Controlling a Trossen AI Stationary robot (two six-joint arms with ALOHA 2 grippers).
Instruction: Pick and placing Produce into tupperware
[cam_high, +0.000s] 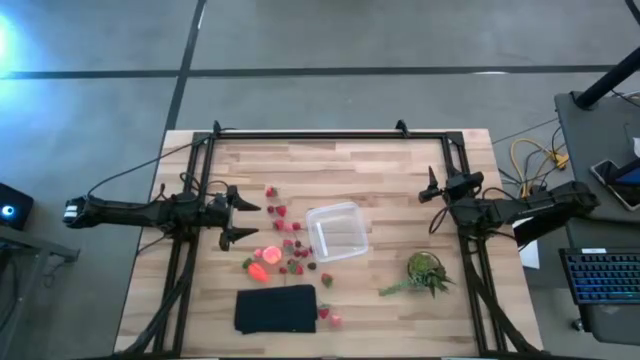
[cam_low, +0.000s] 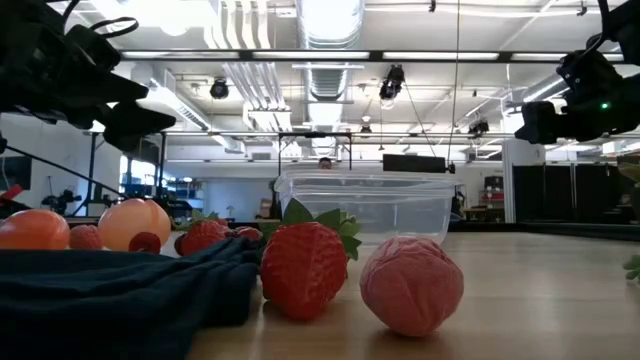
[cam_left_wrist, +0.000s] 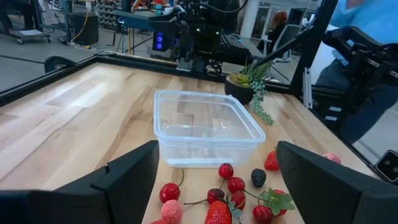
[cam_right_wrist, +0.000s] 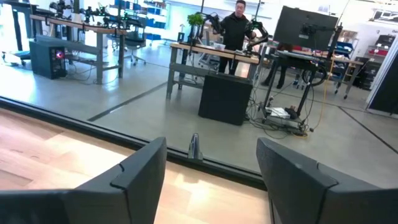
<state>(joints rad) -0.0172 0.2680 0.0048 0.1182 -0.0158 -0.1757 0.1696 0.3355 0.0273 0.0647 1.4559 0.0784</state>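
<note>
The clear square tupperware (cam_high: 337, 230) stands on its base mid-table; it also shows in the left wrist view (cam_left_wrist: 208, 134) and the low view (cam_low: 365, 205). The produce (cam_high: 285, 243) lies scattered on the wood to its left and near side: small red pieces (cam_left_wrist: 233, 193), an orange-red piece (cam_high: 258, 270), a pinkish round one (cam_low: 412, 285) and a strawberry (cam_low: 305, 265). My left gripper (cam_high: 243, 222) hovers open left of the produce, pointing at the tupperware. My right gripper (cam_high: 432, 188) hangs open over the table's right side, right of the tupperware and farther back, facing the far edge (cam_right_wrist: 211, 146).
A black mat (cam_high: 275, 308) lies near the table's near edge, with two produce pieces at its right corner. A green leafy plant (cam_high: 425, 272) sits to the right of the tupperware and nearer. A black frame (cam_high: 310, 135) runs along the table's far edge. People stand in the room beyond.
</note>
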